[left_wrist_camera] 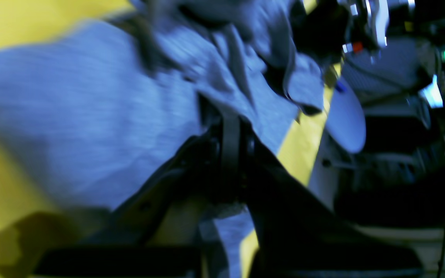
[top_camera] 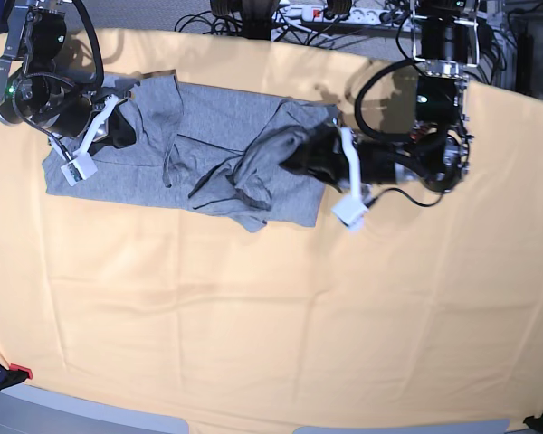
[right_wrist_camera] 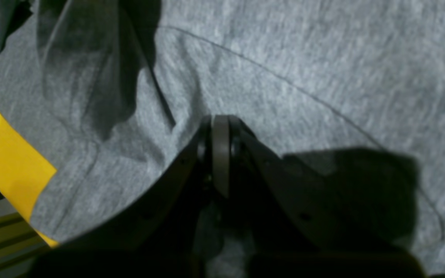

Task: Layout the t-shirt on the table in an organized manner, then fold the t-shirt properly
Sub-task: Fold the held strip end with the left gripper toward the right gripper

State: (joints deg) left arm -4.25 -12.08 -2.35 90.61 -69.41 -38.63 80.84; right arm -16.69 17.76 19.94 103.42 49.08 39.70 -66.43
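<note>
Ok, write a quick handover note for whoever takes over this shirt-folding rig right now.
Left gripper: shut on the t-shirt, pinching its edge at the base view's right end.
Right gripper: shut on the t-shirt, at the base view's left end.
T-shirt: on the far part of the table, stretched between both arms, bunched and twisted in the middle, plain grey side showing.
Done: both ends gripped.
Left: spread it flat and square, smooth the bunched middle, then do all the folds.

Bare table lies open below the rumpled t-shirt.
</note>
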